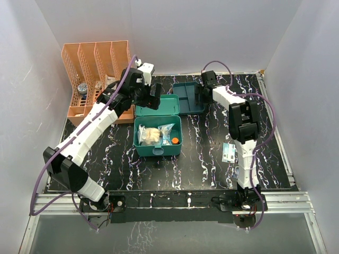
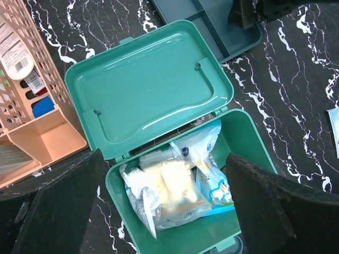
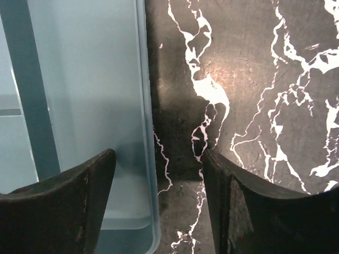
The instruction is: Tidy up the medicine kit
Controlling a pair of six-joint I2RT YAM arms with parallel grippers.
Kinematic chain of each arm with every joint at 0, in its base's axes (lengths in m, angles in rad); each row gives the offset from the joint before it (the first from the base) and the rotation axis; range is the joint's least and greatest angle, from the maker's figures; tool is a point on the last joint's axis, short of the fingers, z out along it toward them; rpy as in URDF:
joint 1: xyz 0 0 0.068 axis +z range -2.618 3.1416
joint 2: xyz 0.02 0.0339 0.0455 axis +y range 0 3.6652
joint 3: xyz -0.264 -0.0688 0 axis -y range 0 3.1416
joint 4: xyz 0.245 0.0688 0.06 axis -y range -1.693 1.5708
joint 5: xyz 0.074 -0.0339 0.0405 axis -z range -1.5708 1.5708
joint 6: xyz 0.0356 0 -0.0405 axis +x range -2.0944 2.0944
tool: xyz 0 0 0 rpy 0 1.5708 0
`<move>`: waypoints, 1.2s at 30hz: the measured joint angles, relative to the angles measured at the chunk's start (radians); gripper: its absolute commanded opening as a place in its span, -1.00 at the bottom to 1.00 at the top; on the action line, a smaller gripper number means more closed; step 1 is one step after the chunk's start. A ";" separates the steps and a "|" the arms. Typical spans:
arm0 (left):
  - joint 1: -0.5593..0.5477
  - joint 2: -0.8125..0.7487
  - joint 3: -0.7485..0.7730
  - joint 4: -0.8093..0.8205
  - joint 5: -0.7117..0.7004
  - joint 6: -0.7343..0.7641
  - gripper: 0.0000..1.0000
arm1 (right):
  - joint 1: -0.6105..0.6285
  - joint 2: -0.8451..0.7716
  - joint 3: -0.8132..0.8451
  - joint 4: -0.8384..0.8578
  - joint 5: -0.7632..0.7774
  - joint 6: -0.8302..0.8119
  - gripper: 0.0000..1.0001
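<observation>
The teal medicine kit (image 1: 158,151) stands open at mid-table, its lid (image 2: 148,84) folded back flat. Inside lie clear bags of pale supplies (image 2: 175,185), a blue-and-white packet (image 2: 214,182) and a small orange item (image 1: 174,141). My left gripper (image 1: 151,96) hovers over the lid, open and empty; in its wrist view it (image 2: 164,211) frames the box. The darker teal insert tray (image 1: 186,98) lies behind the kit, empty. My right gripper (image 1: 203,93) is open, its jaws straddling the tray's right wall (image 3: 151,159), one finger inside and one outside.
An orange slotted file rack (image 1: 95,74) holding a few small items stands at the back left, close to my left arm, and also shows in the left wrist view (image 2: 32,111). A small white-and-blue packet (image 1: 229,152) lies on the black marbled table to the right.
</observation>
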 measured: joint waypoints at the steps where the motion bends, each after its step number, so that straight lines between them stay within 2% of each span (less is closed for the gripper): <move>1: 0.002 0.004 0.000 0.000 0.003 0.000 0.97 | 0.001 0.001 0.002 0.001 -0.009 -0.006 0.00; 3: 0.004 0.010 0.000 0.000 0.008 -0.001 0.97 | 0.002 0.002 0.002 0.002 -0.009 -0.014 -0.40; 5: 0.005 0.013 0.000 0.000 0.011 -0.001 0.97 | 0.002 0.003 0.002 0.002 -0.008 -0.024 -0.69; 8: 0.008 0.013 0.000 0.002 0.016 -0.004 0.97 | 0.002 -0.002 -0.014 0.021 -0.006 -0.024 -0.84; 16: 0.013 0.013 0.000 0.008 0.031 -0.013 0.97 | -0.001 -0.111 -0.195 0.087 0.025 -0.040 -0.99; 36: 0.018 0.013 0.000 0.007 0.055 -0.038 0.97 | -0.007 -0.510 -0.742 0.129 0.061 -0.055 -1.00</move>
